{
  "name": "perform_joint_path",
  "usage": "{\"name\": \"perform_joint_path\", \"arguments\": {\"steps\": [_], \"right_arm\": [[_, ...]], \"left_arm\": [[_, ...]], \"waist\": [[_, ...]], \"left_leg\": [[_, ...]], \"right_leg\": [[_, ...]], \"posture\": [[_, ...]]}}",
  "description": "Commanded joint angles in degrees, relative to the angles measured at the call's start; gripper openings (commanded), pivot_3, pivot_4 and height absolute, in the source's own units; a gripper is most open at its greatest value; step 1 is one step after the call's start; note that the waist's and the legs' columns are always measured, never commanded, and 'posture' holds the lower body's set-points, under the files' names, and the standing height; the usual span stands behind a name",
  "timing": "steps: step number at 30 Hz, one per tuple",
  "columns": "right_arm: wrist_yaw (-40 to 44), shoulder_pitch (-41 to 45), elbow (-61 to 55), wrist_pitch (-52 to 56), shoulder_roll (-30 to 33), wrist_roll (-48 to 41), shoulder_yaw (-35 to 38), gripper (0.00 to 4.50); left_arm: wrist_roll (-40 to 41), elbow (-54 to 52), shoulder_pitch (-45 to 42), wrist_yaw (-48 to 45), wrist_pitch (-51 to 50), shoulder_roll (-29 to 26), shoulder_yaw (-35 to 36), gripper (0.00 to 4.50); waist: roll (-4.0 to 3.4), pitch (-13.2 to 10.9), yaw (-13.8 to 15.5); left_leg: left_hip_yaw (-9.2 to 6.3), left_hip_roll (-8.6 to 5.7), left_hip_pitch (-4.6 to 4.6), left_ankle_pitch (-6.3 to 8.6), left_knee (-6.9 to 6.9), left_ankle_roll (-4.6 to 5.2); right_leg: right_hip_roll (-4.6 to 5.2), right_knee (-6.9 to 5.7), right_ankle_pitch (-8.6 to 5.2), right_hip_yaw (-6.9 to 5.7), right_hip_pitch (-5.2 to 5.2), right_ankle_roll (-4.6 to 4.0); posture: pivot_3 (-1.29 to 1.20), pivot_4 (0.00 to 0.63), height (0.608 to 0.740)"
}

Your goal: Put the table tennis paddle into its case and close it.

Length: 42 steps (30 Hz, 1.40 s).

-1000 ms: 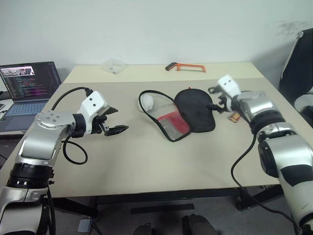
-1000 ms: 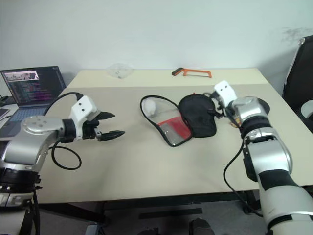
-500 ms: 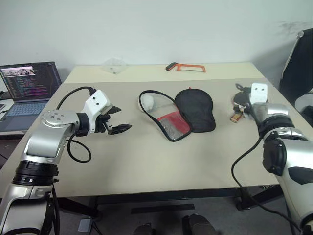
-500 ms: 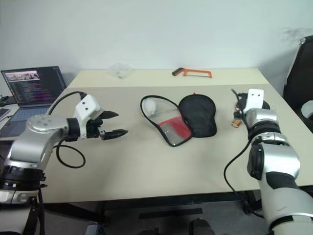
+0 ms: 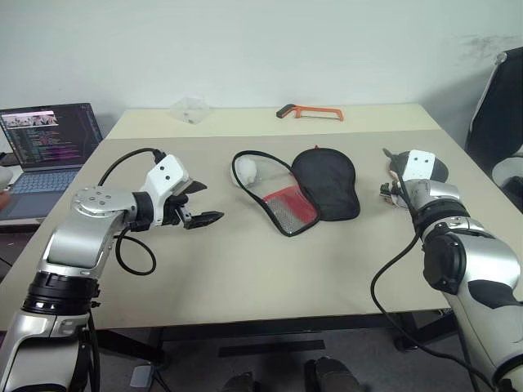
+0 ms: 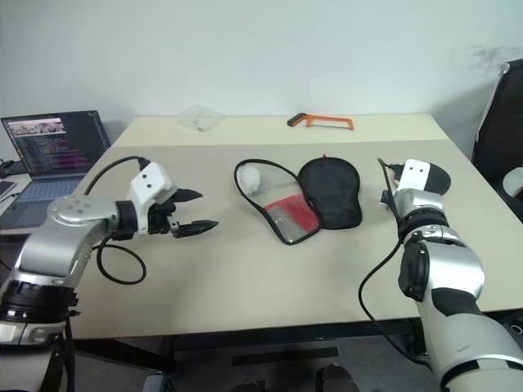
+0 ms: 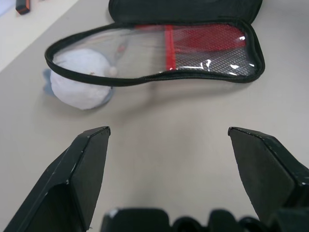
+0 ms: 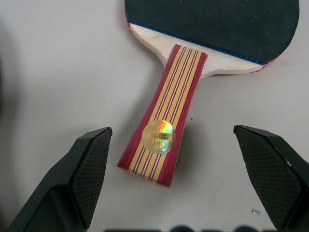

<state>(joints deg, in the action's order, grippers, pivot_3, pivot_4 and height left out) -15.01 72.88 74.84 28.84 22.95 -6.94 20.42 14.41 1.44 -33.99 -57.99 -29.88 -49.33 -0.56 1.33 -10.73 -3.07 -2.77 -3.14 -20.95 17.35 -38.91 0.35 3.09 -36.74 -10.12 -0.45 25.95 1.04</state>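
The case (image 5: pixel 325 184) lies unzipped at the table's centre, black flap to the right, red mesh panel (image 5: pixel 286 203) to the left, and the white ball pouch (image 5: pixel 248 170) by its far left rim. The table tennis paddle (image 8: pixel 212 24) rests near the table's right edge, dark face up, with its striped handle (image 8: pixel 161 135) pointing toward my right wrist. My right gripper (image 8: pixel 172 129) is open, and the handle lies between its fingers, apart from both. My left gripper (image 5: pixel 204 202) hovers open to the left of the case, with nothing in it.
An orange-handled hacksaw (image 5: pixel 310 111) and a crumpled clear plastic bag (image 5: pixel 189 109) lie at the back of the table. A laptop (image 5: pixel 45 147) stands beyond the left edge. A black chair (image 5: pixel 498 114) is at the far right.
My right arm has swung from the case's right edge out to the right and down over the paddle, and its wrist has rolled. The left arm has shifted slightly to the right.
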Motion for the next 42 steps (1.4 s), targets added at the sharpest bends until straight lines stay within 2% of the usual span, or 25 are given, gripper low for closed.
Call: {"name": "perform_joint_path", "arguments": {"steps": [1, 3, 8, 9, 18, 24, 28, 31, 38, 42], "right_arm": [[-1.3, -0.1, 0.1, -3.0, -0.7, -1.1, 1.4, 4.07], [-2.0, -0.3, 0.5, -3.0, -1.1, -2.1, 2.4, 3.52], [-1.9, -1.2, 1.0, -3.9, -2.1, -2.6, 3.3, 1.7], [-2.2, -1.6, 1.1, -4.1, -2.2, -2.5, 3.4, 1.56], [-3.2, -1.9, 0.9, -3.0, -1.3, -1.1, 1.8, 1.46], [1.4, 0.7, -2.3, 5.6, 1.2, 1.0, -2.6, 1.46], [3.0, -0.1, -8.8, 14.4, 1.9, 0.9, -4.0, 1.46], [3.0, -4.1, -20.2, 25.4, 1.5, -0.2, -3.8, 1.46], [4.4, -22.1, -67.5, 59.5, -4.7, -3.6, -0.7, 1.46], [4.5, -31.8, -84.2, 63.7, -9.0, -6.8, -0.2, 1.46]], "left_arm": [[0.6, -3.0, 0.0, 0.6, -0.6, -1.4, 2.4, 4.3], [0.6, -3.3, 0.2, 0.6, -0.8, -1.5, 2.6, 4.3], [0.6, -3.4, 0.4, 0.7, -1.1, -1.8, 2.9, 4.3], [0.6, -3.6, 0.4, 0.7, -1.2, -1.8, 2.9, 4.3], [0.9, -4.9, 1.3, 1.5, -2.0, -2.1, 3.2, 4.3], [0.7, -3.9, 1.2, 1.5, -1.6, -1.8, 2.7, 4.3], [0.3, -3.0, 0.6, 1.3, -1.0, -1.5, 2.0, 4.3], [-0.1, -2.0, 0.1, 1.0, -0.3, -1.2, 1.2, 4.3], [-1.1, 1.9, -2.7, -0.2, 2.2, -0.6, -0.4, 4.3], [-1.8, 4.0, -4.1, -0.9, 3.6, 0.0, -1.3, 4.3]], "waist": [[0.0, 0.0, 0.0], [0.0, 0.0, -0.1], [0.01, 0.0, -0.1], [0.02, 0.0, -0.1], [0.04, 0.0, -0.1], [0.04, 0.0, 0.0], [0.04, 0.0, 0.0], [0.04, 0.0, 0.0], [0.03, 0.0, 0.7], [0.03, 0.0, 0.7]], "left_leg": [[0.0, 0.0, 0.0, 0.0, 0.0, 0.0], [0.02, 0.0, 0.01, 0.0, 0.0, 0.0], [0.0, 0.0, 0.01, -0.01, 0.0, 0.01], [-0.01, 0.0, 0.02, -0.01, 0.0, 0.01], [-0.06, -0.01, 0.17, -0.02, -0.02, 0.07], [-0.1, -0.02, 0.14, -0.02, -0.02, 0.07], [-0.1, 0.0, 0.11, -0.02, 0.0, 0.07], [-0.09, 0.02, 0.11, -0.02, 0.01, 0.07], [-0.18, 0.03, 0.01, 0.0, 0.0, 0.09], [-0.16, 0.03, 0.04, 0.0, -0.01, 0.1]], "right_leg": [[0.0, 0.0, 0.0, 0.0, 0.0, 0.0], [0.0, 0.0, 0.0, 0.01, -0.01, 0.0], [0.0, 0.0, 0.0, 0.0, -0.01, 0.0], [0.0, 0.02, 0.0, -0.01, -0.06, 0.0], [-0.02, 0.02, 0.0, -0.04, -0.23, 0.01], [-0.01, 0.06, 0.0, -0.08, -0.23, 0.01], [-0.01, 0.08, -0.01, -0.08, -0.21, 0.0], [-0.02, 0.08, -0.01, -0.07, -0.18, 0.0], [-0.02, 0.05, -0.02, -0.15, -0.09, 0.01], [-0.04, 0.0, -0.04, -0.14, -0.07, 0.02]], "posture": [[0.0, 0.15, 0.74], [0.0, 0.15, 0.74], [0.0, 0.15, 0.74], [0.0, 0.15, 0.74], [0.0, 0.15, 0.74], [0.0, 0.15, 0.74], [0.0, 0.15, 0.74], [0.0, 0.15, 0.74], [0.0, 0.15, 0.74], [0.0, 0.15, 0.74]]}}
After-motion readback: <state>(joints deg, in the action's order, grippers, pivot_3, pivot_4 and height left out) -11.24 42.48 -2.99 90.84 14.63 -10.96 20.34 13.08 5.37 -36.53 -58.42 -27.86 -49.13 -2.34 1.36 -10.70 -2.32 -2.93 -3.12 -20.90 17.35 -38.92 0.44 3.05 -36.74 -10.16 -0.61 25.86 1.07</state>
